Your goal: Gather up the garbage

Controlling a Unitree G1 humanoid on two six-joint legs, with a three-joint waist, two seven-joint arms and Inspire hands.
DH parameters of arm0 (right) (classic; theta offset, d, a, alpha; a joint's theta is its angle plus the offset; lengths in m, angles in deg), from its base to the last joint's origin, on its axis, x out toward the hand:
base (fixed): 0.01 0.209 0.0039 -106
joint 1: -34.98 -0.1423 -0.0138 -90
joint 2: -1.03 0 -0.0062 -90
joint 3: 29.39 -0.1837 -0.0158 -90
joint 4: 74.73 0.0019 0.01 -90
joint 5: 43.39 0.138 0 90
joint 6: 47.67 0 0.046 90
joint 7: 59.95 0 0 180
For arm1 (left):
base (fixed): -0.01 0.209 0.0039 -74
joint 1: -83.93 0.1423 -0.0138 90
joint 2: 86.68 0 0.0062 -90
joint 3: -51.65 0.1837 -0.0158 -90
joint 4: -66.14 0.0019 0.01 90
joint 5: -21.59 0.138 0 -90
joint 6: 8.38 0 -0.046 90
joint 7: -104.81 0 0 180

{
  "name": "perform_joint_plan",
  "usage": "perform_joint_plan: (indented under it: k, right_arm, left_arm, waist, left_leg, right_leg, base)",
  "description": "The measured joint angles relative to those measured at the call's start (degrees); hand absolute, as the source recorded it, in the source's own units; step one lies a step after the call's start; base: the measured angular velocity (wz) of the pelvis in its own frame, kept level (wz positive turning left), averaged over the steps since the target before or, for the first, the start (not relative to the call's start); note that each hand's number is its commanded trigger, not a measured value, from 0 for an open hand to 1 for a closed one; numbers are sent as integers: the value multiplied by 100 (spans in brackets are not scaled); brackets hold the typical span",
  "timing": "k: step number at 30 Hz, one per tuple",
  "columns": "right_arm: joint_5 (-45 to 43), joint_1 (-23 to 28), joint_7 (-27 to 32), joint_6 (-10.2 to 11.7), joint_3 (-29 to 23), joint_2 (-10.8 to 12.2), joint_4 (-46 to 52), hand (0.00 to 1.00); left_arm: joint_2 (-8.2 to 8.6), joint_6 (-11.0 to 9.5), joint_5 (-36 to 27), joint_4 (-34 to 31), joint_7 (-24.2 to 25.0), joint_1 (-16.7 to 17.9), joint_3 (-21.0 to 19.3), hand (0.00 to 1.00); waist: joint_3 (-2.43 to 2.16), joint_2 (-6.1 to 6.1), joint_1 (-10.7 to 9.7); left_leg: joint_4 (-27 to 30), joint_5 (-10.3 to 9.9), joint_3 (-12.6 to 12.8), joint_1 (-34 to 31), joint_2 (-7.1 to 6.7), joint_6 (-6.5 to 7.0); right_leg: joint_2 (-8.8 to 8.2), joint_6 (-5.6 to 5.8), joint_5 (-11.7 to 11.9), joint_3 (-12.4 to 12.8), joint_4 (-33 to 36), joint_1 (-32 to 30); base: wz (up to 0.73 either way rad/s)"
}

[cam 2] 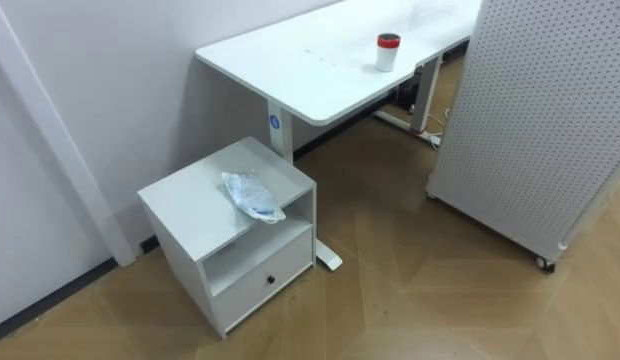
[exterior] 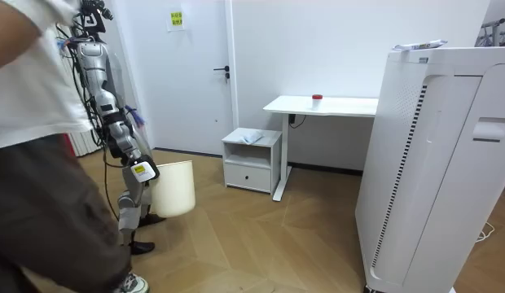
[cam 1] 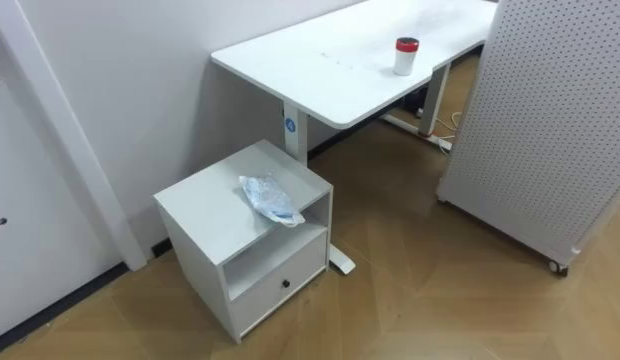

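- Far left of the room view: a person (exterior: 41,163) in a white top and dark trousers, close to the camera, touching nothing of the task.
- Next along, between the person and the door (exterior: 195,73): the robot, upright, turned toward the furniture and well apart from it. Probably a walk needed before any reach.
- Low at its side: a white bin (exterior: 175,189), borne at the rim by what looks, going by the body, like the right hand (exterior: 138,170). That hand is clamped on the rim. Carried there, most likely, to take the garbage once picked.
- Further right, against the wall: a low white cabinet (cam 1: 205,205) with an open shelf over a drawer.
- On its top, toward the edge above the shelf: the garbage (cam 1: 269,198), a crumpled clear-and-blue plastic wrapper, lying loose with nothing on it or against it. Open to a reach from above; light and likely to slip, so better pinched than scooped.
- Right again: a white desk (cam 1: 330,70), its leg just beside the cabinet. On it, upright and alone, a small white jar (cam 1: 406,56) with a red lid, set down tidily, so probably not rubbish.
- Far right: a white perforated panel (cam 1: 550,120) on castors, standing clear of the way to the cabinet.
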Motion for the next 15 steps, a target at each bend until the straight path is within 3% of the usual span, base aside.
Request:
perform_joint_plan:
  k: [7, 15]
  right_arm:
    - [8, 37, 5, 1, -46, 0, 4, 100]
    - [6, 39, 9, 0, -81, 3, 1, 100]
  left_arm:
    - [6, 22, -2, -2, 84, -2, -5, 0]
    - [30, 1, 2, -1, 87, -9, -11, 0]
  waist:
    - [-12, 15, 4]
    - [17, 46, 5]
  left_leg:
    - [-25, -13, -2, 64, -48, 19]
    - [-89, -25, -9, 146, -56, 23]
  right_leg:
    - [-10, -12, -6, 29, -68, 125]
    - [-17, -15, -5, 30, -60, 192]
  base:
    - [8]
    - [0]
